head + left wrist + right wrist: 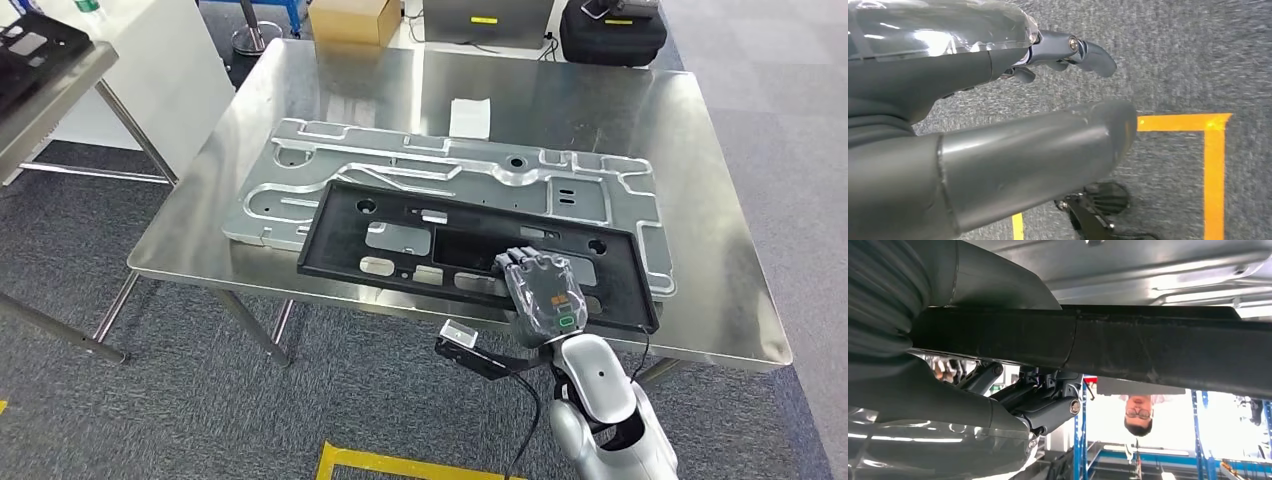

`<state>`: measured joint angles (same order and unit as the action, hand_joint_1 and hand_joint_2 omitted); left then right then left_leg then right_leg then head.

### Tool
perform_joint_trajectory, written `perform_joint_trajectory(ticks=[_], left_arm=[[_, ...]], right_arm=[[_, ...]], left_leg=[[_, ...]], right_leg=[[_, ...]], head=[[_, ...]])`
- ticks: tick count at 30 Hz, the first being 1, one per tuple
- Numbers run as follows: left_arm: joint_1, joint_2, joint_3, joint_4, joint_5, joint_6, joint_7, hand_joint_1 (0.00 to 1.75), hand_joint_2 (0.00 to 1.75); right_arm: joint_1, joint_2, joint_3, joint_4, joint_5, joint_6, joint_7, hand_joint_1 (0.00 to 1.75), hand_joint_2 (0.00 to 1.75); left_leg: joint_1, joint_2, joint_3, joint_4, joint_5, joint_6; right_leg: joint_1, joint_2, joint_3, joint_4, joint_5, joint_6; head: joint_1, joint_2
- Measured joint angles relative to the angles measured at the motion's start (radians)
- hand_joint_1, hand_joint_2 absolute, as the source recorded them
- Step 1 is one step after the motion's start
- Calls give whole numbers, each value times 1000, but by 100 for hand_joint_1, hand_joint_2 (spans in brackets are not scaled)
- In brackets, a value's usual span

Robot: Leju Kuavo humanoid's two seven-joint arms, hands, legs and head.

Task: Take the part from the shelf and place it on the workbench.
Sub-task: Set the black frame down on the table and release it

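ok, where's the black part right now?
Head view: the black part is held above the silver plate on the workbench, near its front edge, gripped by the right hand.

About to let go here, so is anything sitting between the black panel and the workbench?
Yes. The silver plate lies on the workbench, and the black panel, gripped by the right hand, is held above it rather than above bare steel.

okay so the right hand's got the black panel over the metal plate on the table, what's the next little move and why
Probably shift the panel further onto the plate. The black panel is still held above, and overhangs the front of, the silver plate on the steel workbench, with the hand gripping its near edge; in the right wrist view the thumb and fingers clamp that edge. The left hand hangs over the floor, empty.
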<state>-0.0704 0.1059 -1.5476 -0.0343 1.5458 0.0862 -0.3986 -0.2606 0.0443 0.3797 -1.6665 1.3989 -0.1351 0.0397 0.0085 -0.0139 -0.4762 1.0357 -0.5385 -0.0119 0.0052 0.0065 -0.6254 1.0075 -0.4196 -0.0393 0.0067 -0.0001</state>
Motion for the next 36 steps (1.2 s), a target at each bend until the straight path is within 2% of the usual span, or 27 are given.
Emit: perform_joint_trajectory(ticks=[1, 2, 4, 5, 6, 7, 8, 9, 10, 11, 12, 14, 16, 17, 19, 20, 21, 22, 23, 25, 26, 27, 31, 32, 34, 35, 36], left_arm=[[-2, 0, 0, 0, 0, 0, 0, 0, 0], [-3, 1, 0, 0, 0, 0, 0, 0, 0], [-1, 2, 0, 0, 0, 0, 0, 0, 0], [1, 2, 0, 0, 0, 0, 0, 0, 0], [2, 3, 0, 0, 0, 0, 0, 0, 0], [3, 3, 0, 0, 0, 0, 0, 0, 0], [4, 4, 0, 0, 0, 0, 0, 0, 0], [6, 4, 0, 0, 0, 0, 0, 0, 0], [7, 4, 0, 0, 0, 0, 1, 0, 0], [8, 4, 0, -1, 0, 0, 2, 0, 0], [9, 5, 0, -1, 0, 0, 2, 0, 0], [9, 5, 0, -2, 1, 0, 3, 0, 0], [5, 5, 0, -2, 1, 0, 2, 0, 0], [4, 5, 0, -2, 1, 0, 2, 0, 0], [3, 5, 0, -2, 1, 0, 2, 0, 0], [3, 5, 0, -2, 1, 1, 2, 0, 0], [3, 5, 0, -2, 1, 2, 3, 0, 0], [3, 5, 0, -2, 1, 3, 4, 0, 0], [3, 5, 0, -2, 1, 5, 6, 0, 0], [1, 5, 0, -3, 1, 8, 9, 0, 0], [0, 4, 0, -3, 1, 9, 11, 0, 0], [-1, 4, 0, -3, 1, 10, 12, 0, 0], [-3, 6, 0, -4, 1, 12, 18, 0, 0], [-5, 7, 0, -4, 1, 13, 18, 0, 0], [-6, 9, 0, -4, 1, 16, 20, 0, 0], [-5, 9, 0, -4, 1, 17, 22, 0, 44], [-4, 10, 0, -4, 1, 18, 25, 0, 87]], right_arm=[[0, 0, -1, 1, -3, 0, -1, 175, 175], [1, 0, -2, 2, -5, 1, -2, 175, 175], [4, 0, -2, 6, -8, 1, -3, 175, 175], [7, 0, -2, 8, -8, 2, -3, 175, 175], [9, 0, -2, 10, -8, 2, -3, 175, 175], [10, 0, -2, 12, -9, 2, -3, 175, 175], [11, 0, -2, 13, -10, 2, -3, 175, 175], [11, 0, -3, 15, -10, 2, -3, 175, 175], [11, 0, -3, 16, -11, 2, -3, 175, 175], [11, 0, -4, 18, -12, 2, -4, 175, 175], [12, 0, -5, 19, -13, 2, -4, 175, 175], [14, 0, -8, 18, -15, 1, -7, 175, 175], [12, 0, -11, 17, -17, 1, -10, 175, 175], [11, 0, -12, 17, -17, 1, -12, 175, 175], [14, 0, -14, 20, -18, 1, -12, 175, 175], [16, 0, -15, 22, -18, 1, -12, 175, 175], [18, 0, -17, 24, -18, 1, -12, 175, 175], [18, 0, -18, 27, -19, 1, -12, 175, 175], [18, 0, -21, 29, -21, 1, -13, 175, 175], [17, 0, -27, 31, -24, 1, -14, 175, 175], [17, 0, -30, 33, -26, 1, -15, 175, 175], [18, 0, -32, 34, -27, 1, -15, 175, 175], [16, 2, -38, 39, -29, 1, -15, 175, 175], [15, 2, -39, 40, -29, 1, -15, 175, 175], [16, 4, -40, 45, -30, 1, -15, 175, 175], [18, 5, -41, 47, -30, 1, -15, 131, 175], [20, 6, -41, 50, -31, 1, -15, 87, 175]], left_leg=[[1, 2, -21, 43, -6, -3], [2, 4, -58, 107, -20, -8], [3, 6, -149, 229, -73, -15], [4, 6, -185, 260, -96, -17], [4, 6, -204, 256, -100, -17], [4, 7, -209, 220, -77, -16], [4, 7, -205, 163, -27, -14], [4, 8, -201, 97, 42, -11], [2, 10, -196, 48, 94, -5], [-1, 10, -193, 17, 132, 1], [-2, 10, -192, 4, 146, 8], [-2, 8, -179, 0, 140, 24], [0, 8, -160, -8, 131, 36], [1, 8, -151, -10, 126, 41], [1, 7, -135, -11, 112, 45], [1, 7, -126, -11, 104, 45], [0, 6, -115, -11, 96, 44], [0, 5, -104, -11, 87, 44], [-1, 4, -91, -11, 78, 43], [-4, 1, -72, -12, 61, 40], [-6, -1, -67, -11, 53, 35], [-6, -2, -63, -9, 48, 29], [-5, -1, -60, 18, 21, 9], [-3, 2, -76, 54, 0, 3], [1, 5, -140, 172, -54, -7], [4, 5, -173, 225, -70, -12], [7, 6, -197, 253, -72, -17]], right_leg=[[-2, 0, 14, -5, -5, -4], [-3, -1, 26, -7, -14, -7], [-3, -1, 48, -8, -33, -9], [-3, 0, 61, -8, -45, -8], [-3, 1, 77, -8, -57, -7], [-3, 1, 94, -8, -70, -6], [-3, 1, 112, -8, -84, -3], [-2, 1, 127, -6, -97, 0], [0, 3, 137, -4, -110, 5], [1, 4, 142, -3, -122, 11], [2, 5, 146, 1, -128, 17], [2, 5, 151, 11, -133, 29], [0, 2, 125, 69, -137, 37], [-2, 0, 93, 124, -151, 42], [-5, -1, 4, 246, -205, 50], [-7, -1, -34, 284, -229, 53], [-7, -1, -59, 294, -237, 54], [-7, -1, -67, 270, -221, 52], [-6, -1, -62, 219, -179, 47], [1, 0, -36, 93, -68, 30], [5, 0, -26, 52, -31, 22], [8, 1, -23, 31, -10, 16], [4, 0, 1, 6, -5, 1], [1, 0, 10, 1, -5, -3], [0, -2, 16, -1, -10, -9], [-1, -1, 17, 0, -13, -9], [-1, -1, 18, 2, -16, -9]], head=[[-2, 0], [-3, 0], [-5, 0], [-5, 0], [-5, 0], [-5, 0], [-5, 0], [-5, 0], [-6, 0], [-5, 0], [-5, 0], [-4, 0], [-3, 0], [-2, 0], [-1, 0], [-1, 0], [-1, 0], [-1, 0], [-1, 0], [-1, 0], [-1, 0], [-1, 0], [-2, 0], [-3, 0], [-6, 0], [-6, 0], [-6, 0]])
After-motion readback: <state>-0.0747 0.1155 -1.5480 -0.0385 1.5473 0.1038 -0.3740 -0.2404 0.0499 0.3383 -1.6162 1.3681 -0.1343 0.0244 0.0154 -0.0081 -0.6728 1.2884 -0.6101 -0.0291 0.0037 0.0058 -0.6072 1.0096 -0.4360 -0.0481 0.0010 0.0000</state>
